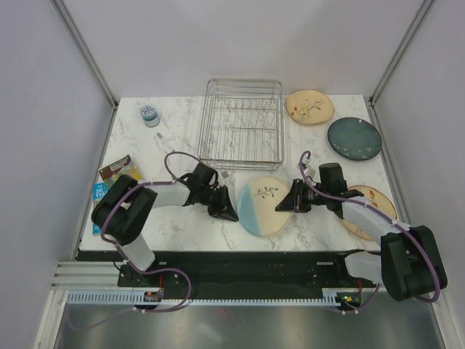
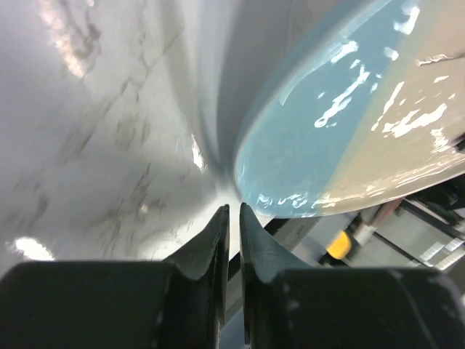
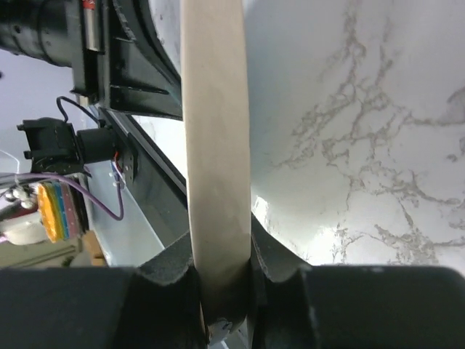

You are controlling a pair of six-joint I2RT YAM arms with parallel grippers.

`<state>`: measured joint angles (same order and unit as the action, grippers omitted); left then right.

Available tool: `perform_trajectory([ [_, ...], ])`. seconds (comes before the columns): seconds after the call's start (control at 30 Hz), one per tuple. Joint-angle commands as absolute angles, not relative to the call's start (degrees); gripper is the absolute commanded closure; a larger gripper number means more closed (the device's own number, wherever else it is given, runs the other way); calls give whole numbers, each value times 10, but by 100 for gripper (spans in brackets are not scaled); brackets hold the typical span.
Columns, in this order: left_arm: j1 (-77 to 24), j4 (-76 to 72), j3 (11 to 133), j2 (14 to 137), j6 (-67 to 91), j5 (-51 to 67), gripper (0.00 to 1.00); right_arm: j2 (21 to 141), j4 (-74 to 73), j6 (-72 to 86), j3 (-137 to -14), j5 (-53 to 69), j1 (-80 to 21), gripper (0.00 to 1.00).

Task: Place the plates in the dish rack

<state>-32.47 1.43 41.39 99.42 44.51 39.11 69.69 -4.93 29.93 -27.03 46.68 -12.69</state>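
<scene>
While the right gripper (image 3: 221, 273) clamps its cream rim, the two-tone plate (image 1: 263, 206) sits over the marble table (image 1: 182, 138), just in front of the dish rack (image 1: 240, 163). It is glossy, light blue on the left, and cream with a small sprig on the right. The left gripper (image 2: 232, 218) is pinched nearly closed and empty beside the blue edge.

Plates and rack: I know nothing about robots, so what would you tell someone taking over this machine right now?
Right gripper: shut on the rim of the blue-and-cream plate, which is tilted up.
Left gripper: shut, holding nothing, tips at that plate's blue edge.
Dish rack: no plates in it.
Not racked: a leaf plate and the dark plate right of the rack, another leaf plate partly under the right arm.
Done: none loaded. Left: all four.
</scene>
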Motion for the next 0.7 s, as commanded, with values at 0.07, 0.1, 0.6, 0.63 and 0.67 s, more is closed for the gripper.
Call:
perform_trajectory([
  [0.07, -294, 217, 444, 774, 177, 321, 67, 672, -264, 84, -461, 546, -136, 100],
  [0.1, -292, 234, 449, 747, 140, 321, 54, 673, -294, 29, -483, 548, -138, 100],
  [0.6, -251, 201, 602, 678, 43, -92, 26, 897, -285, 74, -1008, 278, -152, 100],
  [0.63, -225, 193, 609, 694, 47, -88, 27, 912, -264, 83, -1039, 244, -155, 100],
  [0.67, -211, 187, 614, 701, 55, -74, 27, 944, -256, 93, -1055, 210, -155, 100],
])
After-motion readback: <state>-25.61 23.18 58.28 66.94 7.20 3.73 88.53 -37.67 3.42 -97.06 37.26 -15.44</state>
